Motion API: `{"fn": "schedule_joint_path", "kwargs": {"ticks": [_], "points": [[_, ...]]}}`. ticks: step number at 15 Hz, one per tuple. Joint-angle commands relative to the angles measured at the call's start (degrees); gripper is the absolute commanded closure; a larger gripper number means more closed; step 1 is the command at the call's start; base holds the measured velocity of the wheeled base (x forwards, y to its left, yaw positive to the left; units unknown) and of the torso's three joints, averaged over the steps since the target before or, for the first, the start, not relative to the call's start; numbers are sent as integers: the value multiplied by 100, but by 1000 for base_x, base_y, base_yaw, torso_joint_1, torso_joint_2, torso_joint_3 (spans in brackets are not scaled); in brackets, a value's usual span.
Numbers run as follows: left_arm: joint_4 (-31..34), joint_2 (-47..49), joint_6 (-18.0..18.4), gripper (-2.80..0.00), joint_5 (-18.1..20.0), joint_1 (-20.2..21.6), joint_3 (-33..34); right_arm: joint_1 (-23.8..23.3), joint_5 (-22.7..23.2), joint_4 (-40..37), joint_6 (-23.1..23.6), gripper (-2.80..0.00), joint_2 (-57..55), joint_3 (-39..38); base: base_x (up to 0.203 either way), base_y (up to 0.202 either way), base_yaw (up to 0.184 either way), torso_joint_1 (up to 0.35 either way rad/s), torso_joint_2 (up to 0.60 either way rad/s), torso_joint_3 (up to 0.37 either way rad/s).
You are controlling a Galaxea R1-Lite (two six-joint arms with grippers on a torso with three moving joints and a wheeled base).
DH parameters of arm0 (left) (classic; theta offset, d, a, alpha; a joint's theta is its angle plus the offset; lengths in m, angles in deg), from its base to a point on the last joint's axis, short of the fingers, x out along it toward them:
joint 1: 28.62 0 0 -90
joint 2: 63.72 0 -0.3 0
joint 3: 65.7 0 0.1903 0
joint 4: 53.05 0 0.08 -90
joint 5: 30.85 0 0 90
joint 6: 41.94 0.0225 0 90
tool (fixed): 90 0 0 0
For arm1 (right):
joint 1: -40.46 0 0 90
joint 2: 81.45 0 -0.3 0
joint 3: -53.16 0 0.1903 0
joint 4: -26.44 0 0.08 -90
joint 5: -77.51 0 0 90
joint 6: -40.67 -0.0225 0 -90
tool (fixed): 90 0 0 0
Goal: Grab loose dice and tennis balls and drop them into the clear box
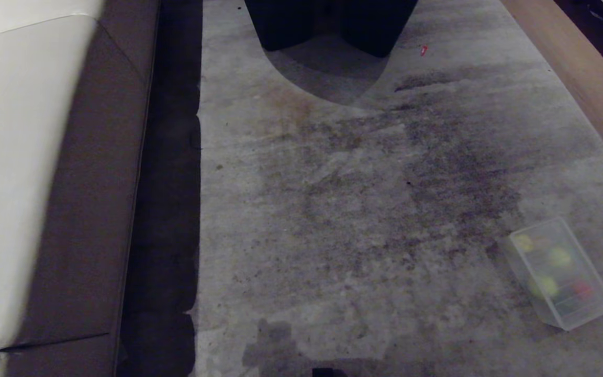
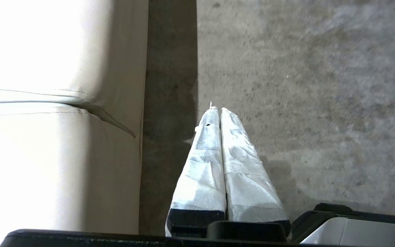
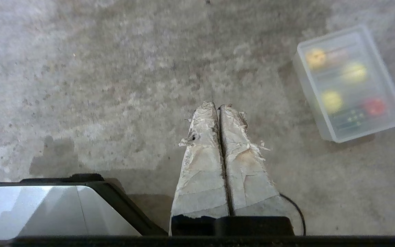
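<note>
The right gripper (image 3: 219, 107) hung above the stained grey carpet (image 3: 115, 85) with its two tape-wrapped fingers (image 3: 202, 161) pressed flat together and nothing between them. Ahead of its tips and off to the right lay the clear box (image 3: 324, 116), well apart from the gripper and resting on the carpet at a slant. Inside it showed two yellow-green tennis balls (image 3: 354, 71), a yellow die (image 3: 315, 57) at the far corner, a red die (image 3: 374, 106) and a dark green die (image 3: 350, 118) at the near end (all blurred through the plastic, so the pips could hardly be made out).

The left gripper (image 2: 219, 109) likewise had its white-wrapped fingers (image 2: 202, 164) closed against each other, holding nothing, and pointed over bare carpet. Just to its left ran a dark strip of floor (image 2: 170, 103), and beyond that the pale cushions of a sofa (image 2: 46, 137).

In the head view neither arm appeared; the box (image 1: 521, 267) sat low on the right.
</note>
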Motion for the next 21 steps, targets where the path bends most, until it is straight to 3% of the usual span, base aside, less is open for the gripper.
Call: {"fn": "schedule_joint_path", "kwargs": {"ticks": [1, 21], "points": [[-2, 7, 2, 0, -6, 0, 9, 2, 2, -2, 8, 0, -16, 0, 0, 0, 0, 2, 1, 203], [-2, 7, -4, 0, -6, 0, 9, 2, 2, -2, 8, 0, -16, 0, 0, 0, 0, 2, 2, 201]]}}
